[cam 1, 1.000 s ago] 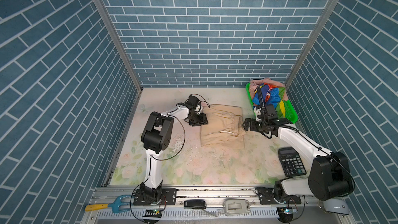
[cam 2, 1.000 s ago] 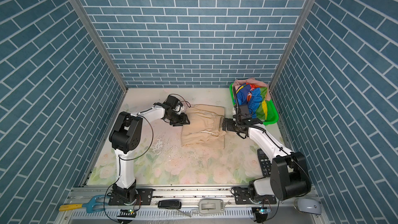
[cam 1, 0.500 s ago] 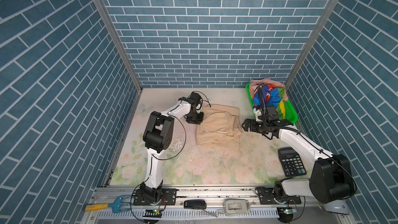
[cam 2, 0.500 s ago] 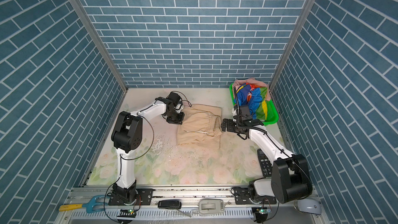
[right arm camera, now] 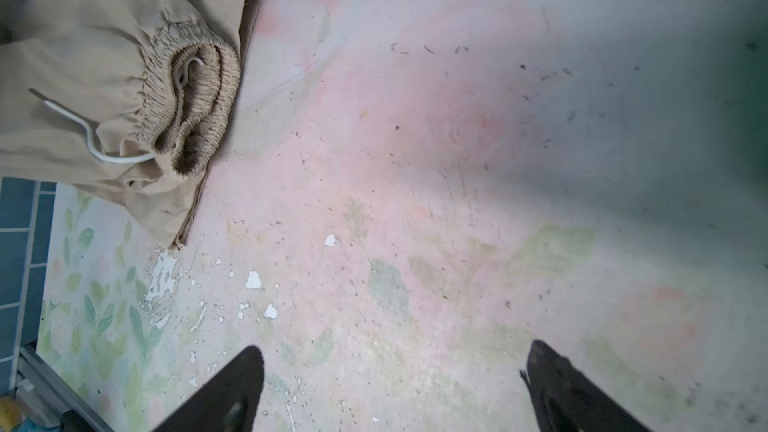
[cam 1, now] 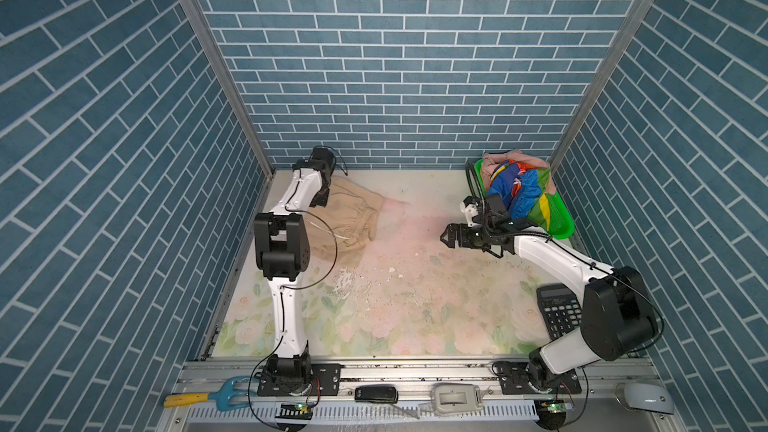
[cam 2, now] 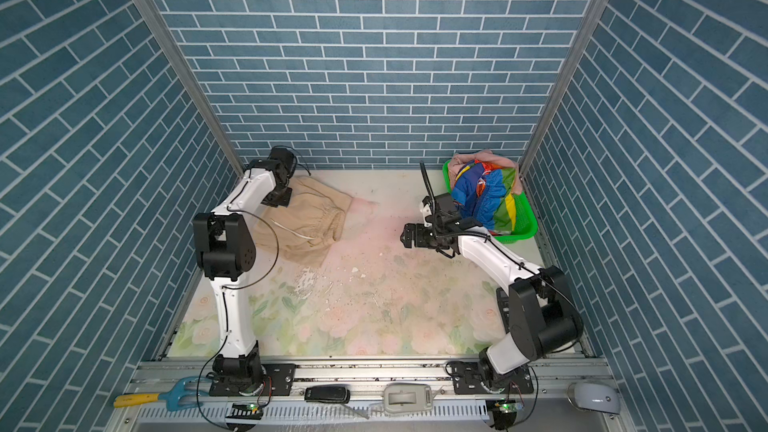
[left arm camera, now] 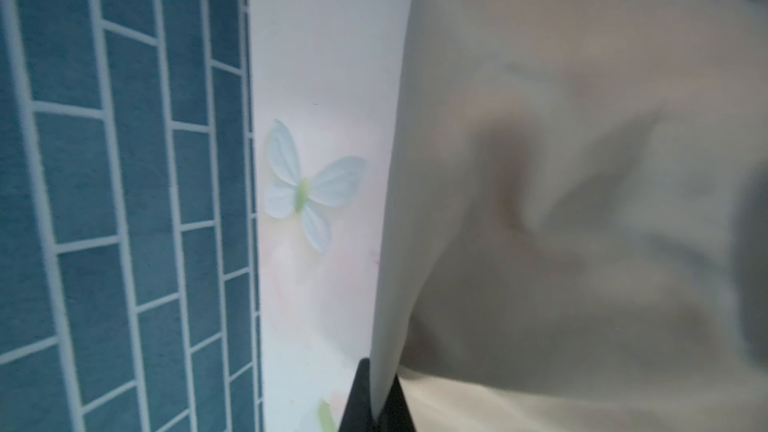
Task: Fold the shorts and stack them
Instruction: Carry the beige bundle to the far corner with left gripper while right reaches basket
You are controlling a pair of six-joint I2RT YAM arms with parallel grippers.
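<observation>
Left gripper (left arm camera: 376, 413): closed right down on a thin fold of the beige shorts (cam 1: 353, 218). In the left wrist view the cloth is seen rising taut from between the black fingers (left arm camera: 357, 405). Which edge is pinched, hem or side seam, cannot be told, though in both top views the gripper is visible beyond the forearm. The grip is taken at the garment's far end, close to the back-left corner of the table (cam 1: 415, 284), beside the brick wall (left arm camera: 124, 201).

Beige shorts: laid folded over but partly rumpled at the far left of the table. The waistband (right arm camera: 195, 89) is turned toward the centre and the white drawstring (right arm camera: 95, 139) trails out. The placement is judged deliberate: parked at the side so that the middle is left free for the next pair.

Right gripper (cam 1: 448, 238): jaws spread fully, nothing between them. It is held low over bare table just beside the green basket (cam 1: 559, 218), pointed toward the centre and well apart from the beige pair.

Rainbow-striped shorts (cam 1: 519, 193) and pink shorts (cam 1: 505, 157): heaped unfolded in the basket, the rainbow pair uppermost. Two of the three pairs are judged not yet started.
</observation>
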